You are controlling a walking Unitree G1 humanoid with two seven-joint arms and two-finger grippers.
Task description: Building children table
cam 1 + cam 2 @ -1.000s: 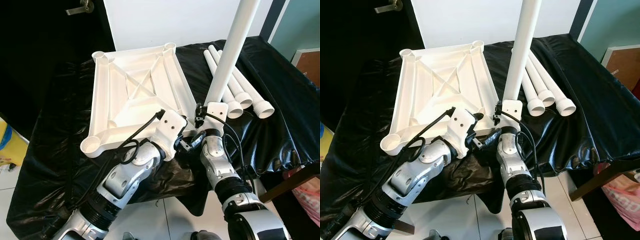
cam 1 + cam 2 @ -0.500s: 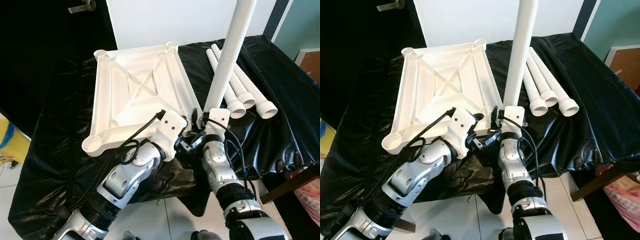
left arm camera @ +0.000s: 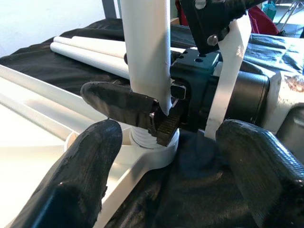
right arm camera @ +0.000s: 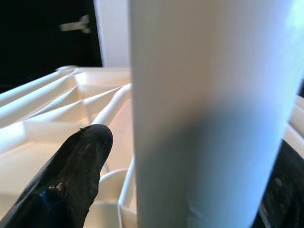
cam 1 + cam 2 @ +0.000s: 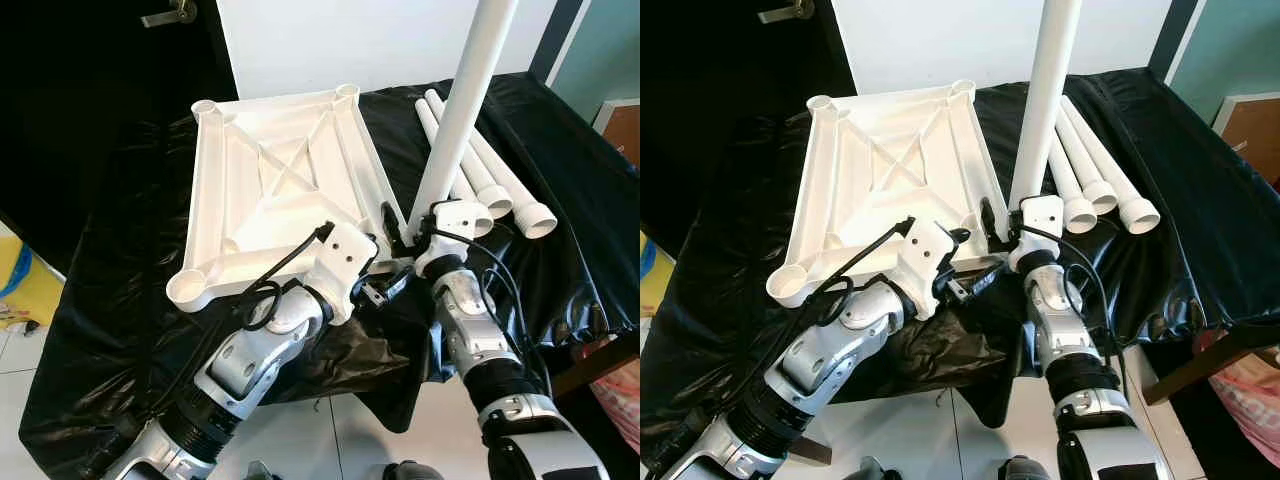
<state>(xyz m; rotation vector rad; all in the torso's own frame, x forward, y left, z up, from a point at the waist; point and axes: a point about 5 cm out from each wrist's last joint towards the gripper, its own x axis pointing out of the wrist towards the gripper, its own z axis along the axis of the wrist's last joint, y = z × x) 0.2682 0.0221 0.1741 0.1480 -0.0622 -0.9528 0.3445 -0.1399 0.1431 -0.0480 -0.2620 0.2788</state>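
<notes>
Right pincer [image 3: 156,114] open around upright white leg [image 5: 452,130], foot at tabletop [image 5: 270,190] corner socket. Left pincer [image 3: 164,156] released, just beside. Three spare legs [image 5: 490,185] at 3 o'clock on black-draped table [image 5: 110,300]

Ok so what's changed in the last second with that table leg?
The right claw, open around the upright leg, turned while the leg's foot stayed at the tabletop's near right corner socket. The left claw stayed open beside it; the three spare legs lie unmoved.
</notes>
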